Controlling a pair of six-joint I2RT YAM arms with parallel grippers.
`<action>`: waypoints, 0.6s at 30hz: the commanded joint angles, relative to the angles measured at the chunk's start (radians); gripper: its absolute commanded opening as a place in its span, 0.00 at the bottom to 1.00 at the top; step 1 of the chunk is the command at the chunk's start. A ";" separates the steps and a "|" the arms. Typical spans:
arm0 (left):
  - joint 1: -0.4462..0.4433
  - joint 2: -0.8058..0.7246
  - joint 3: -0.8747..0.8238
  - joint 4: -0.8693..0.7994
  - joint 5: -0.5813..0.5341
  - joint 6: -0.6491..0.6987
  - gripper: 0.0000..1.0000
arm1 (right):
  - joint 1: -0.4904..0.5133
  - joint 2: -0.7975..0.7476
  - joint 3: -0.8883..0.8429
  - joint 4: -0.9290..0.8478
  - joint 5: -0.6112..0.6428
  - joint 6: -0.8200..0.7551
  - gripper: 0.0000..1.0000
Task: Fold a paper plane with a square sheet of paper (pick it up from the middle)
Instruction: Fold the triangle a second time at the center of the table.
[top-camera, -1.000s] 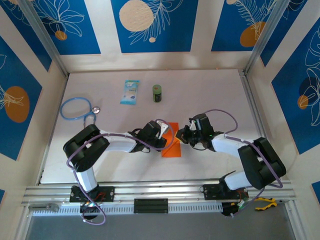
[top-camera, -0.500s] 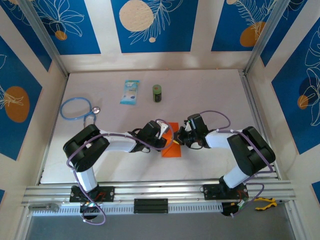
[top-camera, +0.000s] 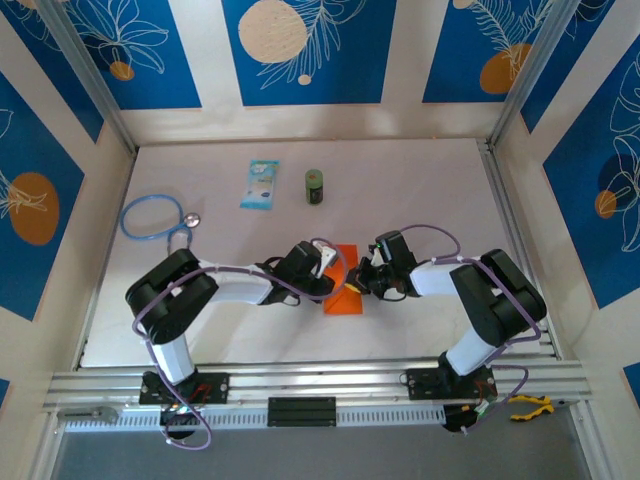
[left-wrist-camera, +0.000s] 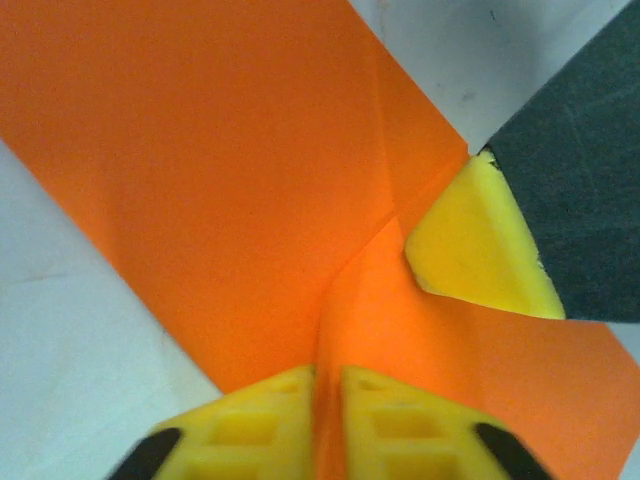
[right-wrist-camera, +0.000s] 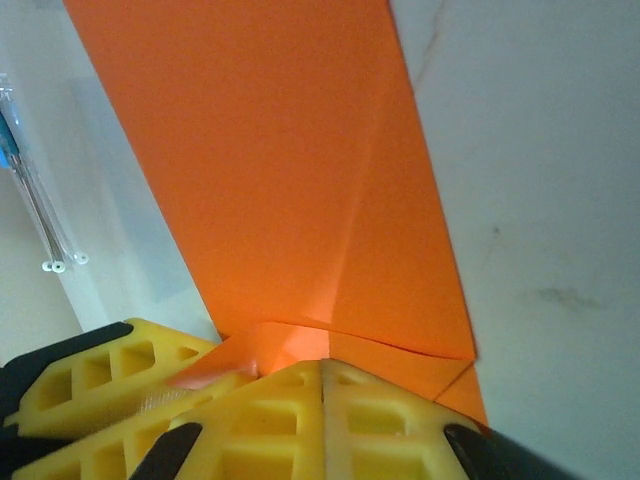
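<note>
The left arm (top-camera: 240, 288) and right arm (top-camera: 432, 284) share one build — white tubular links between bulky black joint housings, each trailed by a looping purple cable (top-camera: 430, 228). Black base blocks (top-camera: 185, 388) fix them to a silver slotted rail (top-camera: 320, 385) at the table's near edge. The left gripper (left-wrist-camera: 328, 420) and right gripper (right-wrist-camera: 322, 420) carry bright yellow fingers — moulded in a waffle grid of square pockets, black at their outer ends.

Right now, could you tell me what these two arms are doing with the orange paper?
Both arms are working on the orange paper on the table. The left gripper is opening its jaws, and the right gripper has its jaws shut on a lifted part of it, tips close together. The sheet is partly creased, not yet a plane.
</note>
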 joint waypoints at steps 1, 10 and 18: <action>0.017 -0.062 0.028 -0.099 -0.038 -0.025 0.31 | -0.013 0.012 -0.032 -0.081 0.033 -0.021 0.00; 0.030 -0.179 0.029 -0.109 0.110 -0.265 0.29 | -0.027 0.008 -0.005 -0.111 0.028 -0.045 0.00; 0.022 -0.101 0.047 -0.043 0.352 -0.367 0.10 | -0.026 0.004 -0.001 -0.115 0.021 -0.044 0.00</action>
